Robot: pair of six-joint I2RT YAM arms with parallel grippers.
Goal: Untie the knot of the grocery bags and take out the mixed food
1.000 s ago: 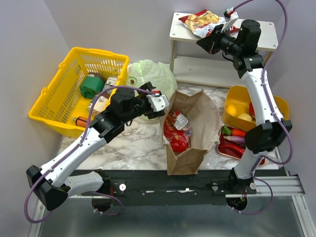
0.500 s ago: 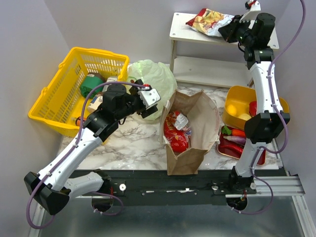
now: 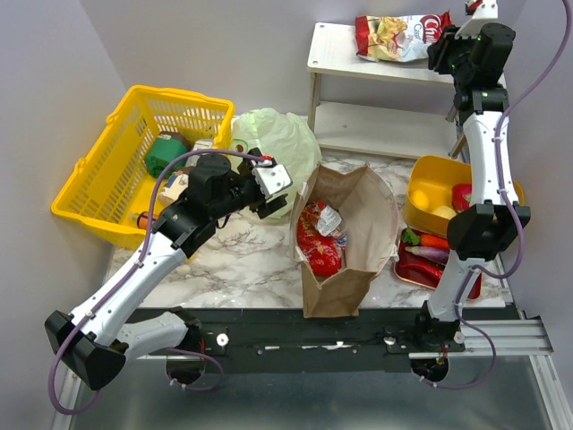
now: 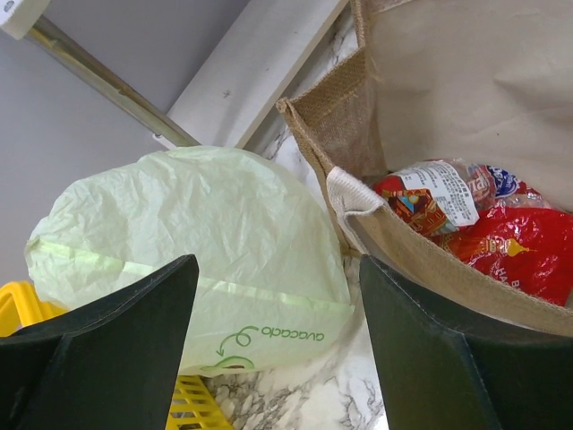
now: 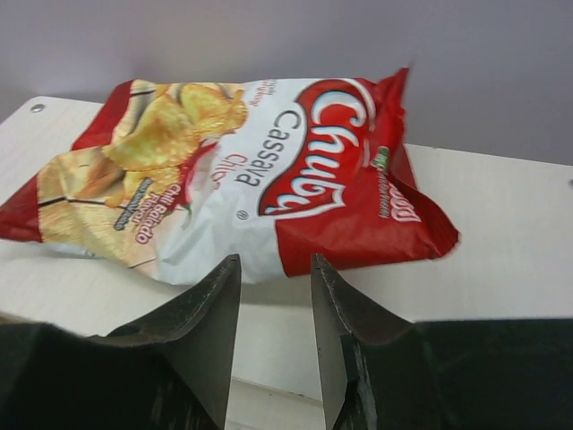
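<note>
Top external view: nearest the arm bases, the brown paper bag (image 3: pixel 358 269) is stood open on the marble table (image 3: pixel 242 260), and shiny red snack packets (image 3: pixel 319 246) are seen inside it. To its right, a carrot (image 3: pixel 431 240) is laid in a red tray (image 3: pixel 407 271), and just behind that a yellow fruit (image 3: pixel 443 212) is held in a yellow bowl (image 3: pixel 421 175). The left gripper (image 3: pixel 271 185) is poised just left of the paper bag's rim. In the left wrist view its fingers (image 4: pixel 116 358) are spread wide with nothing between them. The pale green plastic bag (image 4: pixel 179 233) is seen beyond the tips, clear of both, sitting puffed up beside the paper bag and against the yellow mesh basket (image 3: pixel 98 179). Farthest off, a red-and-white chip packet (image 3: pixel 394 36) is laid flat on the top of the white shelf (image 3: pixel 358 63), with the right gripper (image 3: pixel 445 52) at its right end. In the right wrist view those fingers (image 5: pixel 201 331) are parted by a narrow gap that holds nothing. The packet's lower edge lies just past the tips, and contact cannot be judged.
</note>
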